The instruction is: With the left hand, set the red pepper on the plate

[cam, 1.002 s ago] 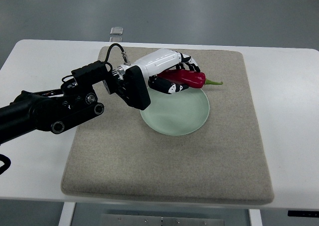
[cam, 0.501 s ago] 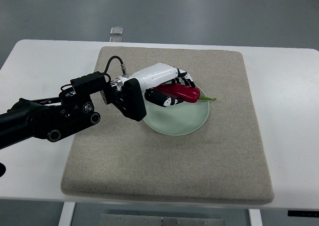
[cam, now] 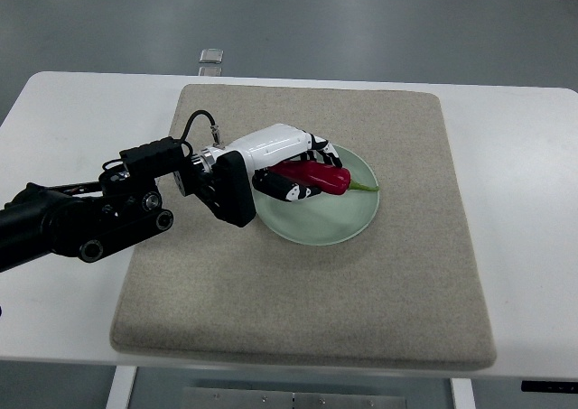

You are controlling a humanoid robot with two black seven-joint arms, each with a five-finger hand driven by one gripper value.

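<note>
A pale green round plate point(cam: 330, 221) lies on the beige mat near the table's middle. My left hand point(cam: 302, 170), white with black finger joints, reaches in from the left over the plate's upper left part. Its fingers are curled around a glossy red pepper point(cam: 323, 178). The pepper lies roughly level, low over the plate, and its green stem point(cam: 365, 187) points right above the plate's far right rim. Whether the pepper touches the plate I cannot tell. No right arm shows.
The beige mat point(cam: 298, 292) covers most of the white table point(cam: 524, 201). A small metal bracket point(cam: 211, 58) sits at the table's far edge. The black left forearm point(cam: 90, 215) stretches across the mat's left side.
My left hand has drawn back to the left and downward with the pepper, bringing it from the plate's far right rim to over the plate. The grip is unchanged.
</note>
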